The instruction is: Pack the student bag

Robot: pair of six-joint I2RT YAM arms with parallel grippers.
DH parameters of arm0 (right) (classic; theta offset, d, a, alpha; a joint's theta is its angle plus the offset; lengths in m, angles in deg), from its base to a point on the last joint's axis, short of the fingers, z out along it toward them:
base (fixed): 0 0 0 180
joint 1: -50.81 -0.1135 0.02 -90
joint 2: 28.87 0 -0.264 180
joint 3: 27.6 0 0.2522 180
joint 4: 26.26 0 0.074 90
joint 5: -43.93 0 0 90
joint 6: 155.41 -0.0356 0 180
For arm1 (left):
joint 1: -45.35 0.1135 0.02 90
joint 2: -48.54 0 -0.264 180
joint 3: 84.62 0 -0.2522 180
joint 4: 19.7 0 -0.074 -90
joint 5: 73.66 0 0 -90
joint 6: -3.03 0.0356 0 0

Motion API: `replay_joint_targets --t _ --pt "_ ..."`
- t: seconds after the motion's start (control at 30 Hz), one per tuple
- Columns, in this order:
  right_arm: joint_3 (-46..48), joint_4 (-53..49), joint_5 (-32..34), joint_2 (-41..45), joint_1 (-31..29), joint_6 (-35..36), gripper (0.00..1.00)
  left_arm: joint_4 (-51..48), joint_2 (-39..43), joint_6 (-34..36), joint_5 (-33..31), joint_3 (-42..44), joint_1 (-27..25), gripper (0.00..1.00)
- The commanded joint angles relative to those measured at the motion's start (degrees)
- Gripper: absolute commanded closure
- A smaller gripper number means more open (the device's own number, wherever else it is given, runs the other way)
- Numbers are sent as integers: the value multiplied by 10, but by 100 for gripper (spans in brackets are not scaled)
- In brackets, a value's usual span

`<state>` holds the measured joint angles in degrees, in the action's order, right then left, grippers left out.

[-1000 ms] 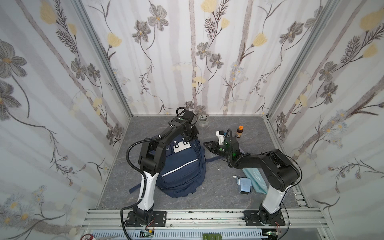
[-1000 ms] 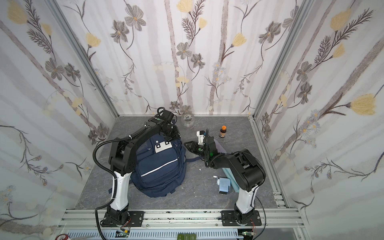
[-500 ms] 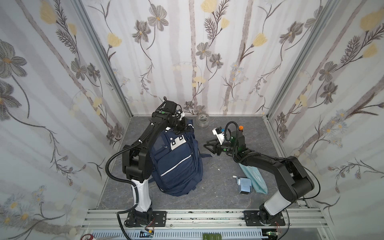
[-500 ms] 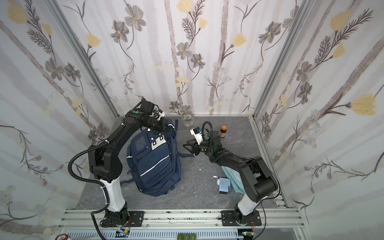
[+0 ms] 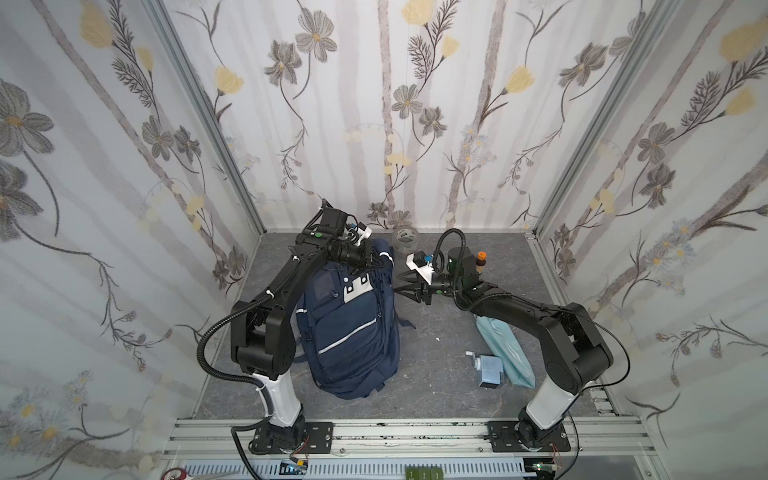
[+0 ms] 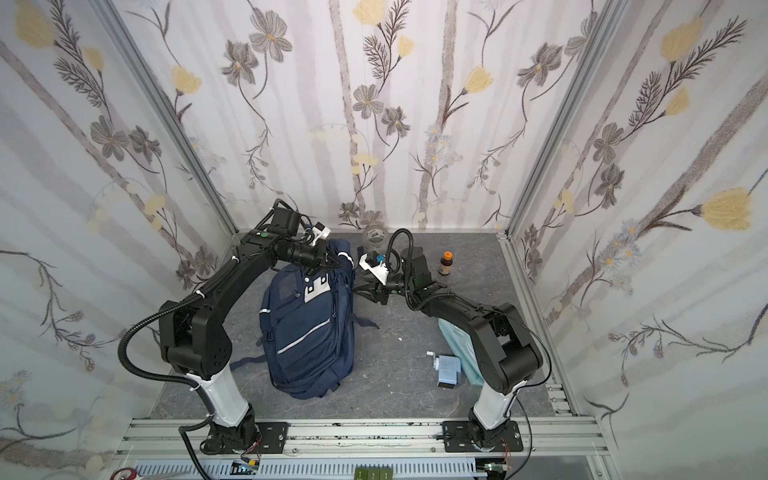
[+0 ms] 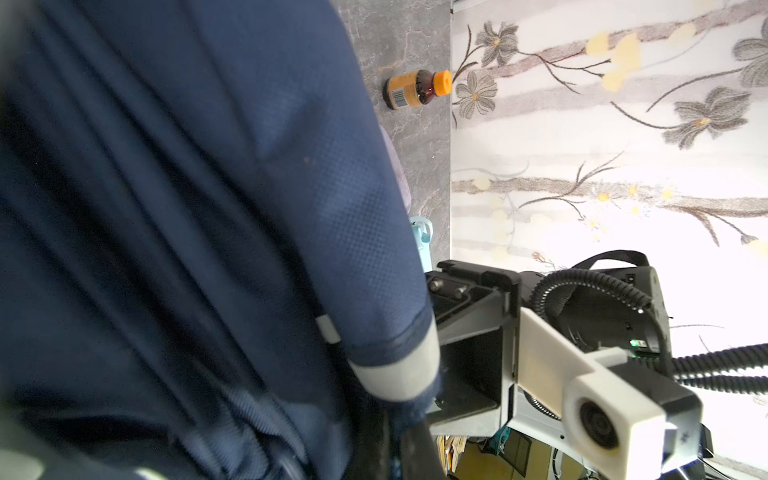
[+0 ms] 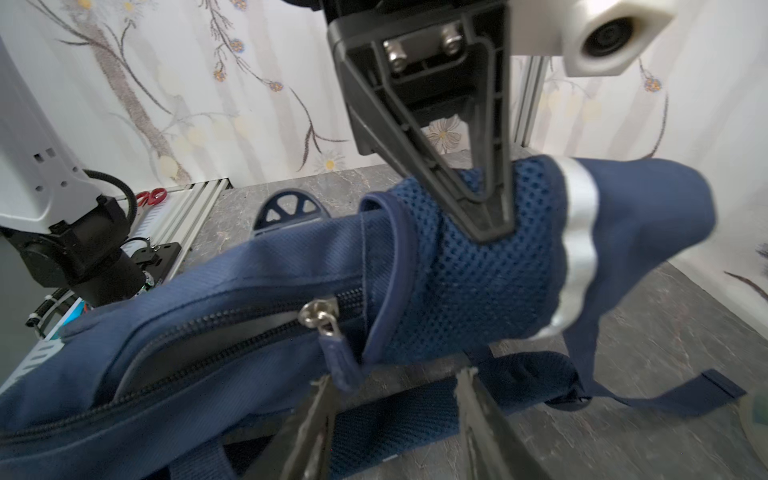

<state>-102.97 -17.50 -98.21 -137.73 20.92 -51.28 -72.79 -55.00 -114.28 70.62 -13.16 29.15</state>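
The student bag [image 5: 349,328] [image 6: 309,328], a navy backpack with white trim, stands tilted left of centre in both top views. My left gripper [image 5: 370,264] [image 6: 332,266] is shut on fabric at the bag's top, beside its mesh panel [image 8: 469,274]. In the left wrist view, navy cloth [image 7: 187,208] hides most of that gripper [image 7: 395,444]. My right gripper [image 5: 405,286] [image 6: 361,289] [image 8: 397,378] is open just right of the bag's top. It holds nothing, and one fingertip [image 8: 324,390] is close to the blue zipper pull [image 8: 332,345] of a partly open zip.
At the back stand a clear jar [image 5: 405,239] and a brown bottle with an orange cap [image 5: 481,259] [image 6: 446,264] [image 7: 415,89]. A teal pouch [image 5: 503,353] and a small blue box [image 5: 488,370] lie under the right arm. Red-handled scissors [image 5: 178,459] lie by the front rail.
My left arm has stretched toward the back left, pulling the bag's top up and the bag leftward. My right gripper has opened wider and moved slightly back beside the bag's top.
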Motion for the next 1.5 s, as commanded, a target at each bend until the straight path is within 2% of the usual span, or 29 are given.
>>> replay_joint_targets --t 0.0,0.23,0.5,0.67,0.77,0.9,1.03,1.23,1.47 --pt "-11 -11 -38 -11 -10 41 52 65 13 -16 61 2 -1 100" --pt "-18 -3 -43 -18 -30 39 57 65 9 -21 52 5 -5 100" --pt "-18 19 -50 -22 -31 -2 81 46 0 -16 19 3 -7 100" --pt "7 25 -37 -6 -29 -20 90 5 -6 -3 -36 -21 -6 100" --pt "21 -2 8 14 -30 -29 99 -40 -15 -5 -112 -54 -1 100" --pt "23 -85 94 44 -34 -24 100 -82 -32 -44 -232 -98 0 100" --pt "34 -144 173 77 -46 -4 100 -76 -53 -96 -283 -127 -1 100" --pt "62 -188 290 142 -65 25 100 -93 -81 -133 -366 -171 -2 100" --pt "90 -237 373 204 -92 40 100 -70 -91 -190 -452 -185 2 100"
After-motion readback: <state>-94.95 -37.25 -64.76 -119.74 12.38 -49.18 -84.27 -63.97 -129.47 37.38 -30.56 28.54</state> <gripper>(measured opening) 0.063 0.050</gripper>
